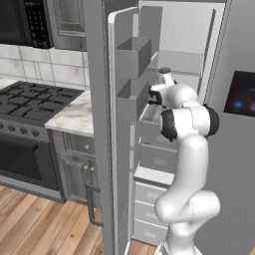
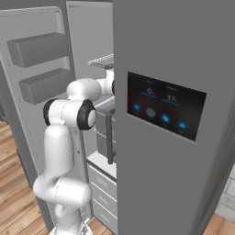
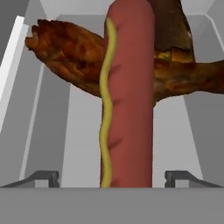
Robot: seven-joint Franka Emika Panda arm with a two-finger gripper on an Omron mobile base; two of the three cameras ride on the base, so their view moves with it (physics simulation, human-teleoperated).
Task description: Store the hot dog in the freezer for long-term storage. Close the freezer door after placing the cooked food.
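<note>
The white arm [image 1: 187, 149] is seen at the centre right of the left base view, reaching into the freezer [image 1: 172, 64], whose white interior occupies the upper middle of that frame. The freezer door [image 1: 122, 129] is swung open at the centre, with grey bins [image 1: 133, 57] fixed to its inner face. In the hand view, the pincer [image 3: 112, 177] is shown with its two dark fingertips [image 3: 43, 177] set wide apart at the bottom, clear of the hot dog [image 3: 129, 100] on both sides. The hot dog, reddish with a wavy yellow stripe, runs upright through the centre of that frame between the tips. Behind it, across the upper part, a rough brown food lump [image 3: 70, 54] is seen against the pale grey compartment walls. At the left of the left base view, a black stove [image 1: 30, 104] and a marble countertop [image 1: 74, 117] are visible.
</note>
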